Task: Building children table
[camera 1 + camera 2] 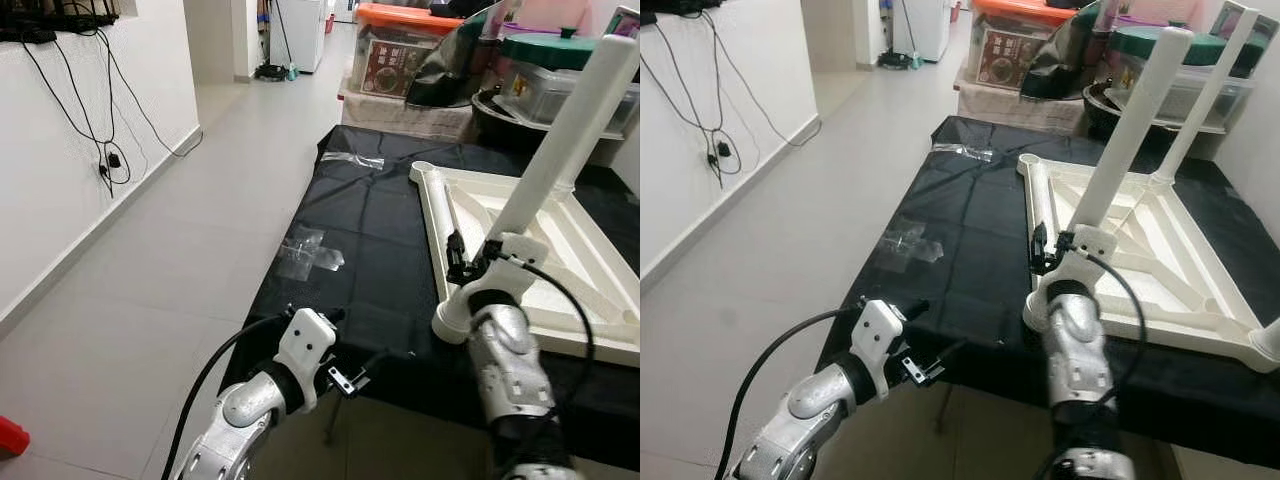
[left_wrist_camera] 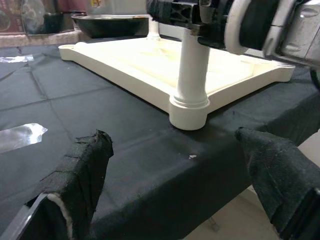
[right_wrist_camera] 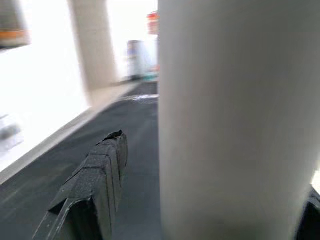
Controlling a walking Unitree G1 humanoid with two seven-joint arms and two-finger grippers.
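Tabletop: a white children's table top (image 1: 1160,250) lies upside down on the black cloth (image 1: 370,260), on the right side of the covered surface, its near corner close to the cloth's near edge.
Near leg: a white round leg (image 1: 560,150) stands in the socket at the near left corner of the table top, leaning slightly to the right and away.
Far leg: a second white leg (image 1: 1205,95) stands at the far side of the table top, also tilted.
Right gripper: the right gripper (image 1: 462,258) is at the lower part of the near leg, just above the socket; the right wrist view has the leg between its black fingers (image 3: 95,185), but they are open and do not grip it.
Left gripper: the left gripper (image 2: 185,175) hovers at the near edge of the cloth, left of the table top, fingers spread wide and holding nothing, pointing towards the socket.
Cloth: strips of clear tape (image 1: 310,250) lie on its left part.
Background: storage boxes (image 1: 405,45) are stacked beyond the far end; cables (image 1: 100,120) hang on the left wall.
Floor: pale tiles (image 1: 170,260) run along the left.
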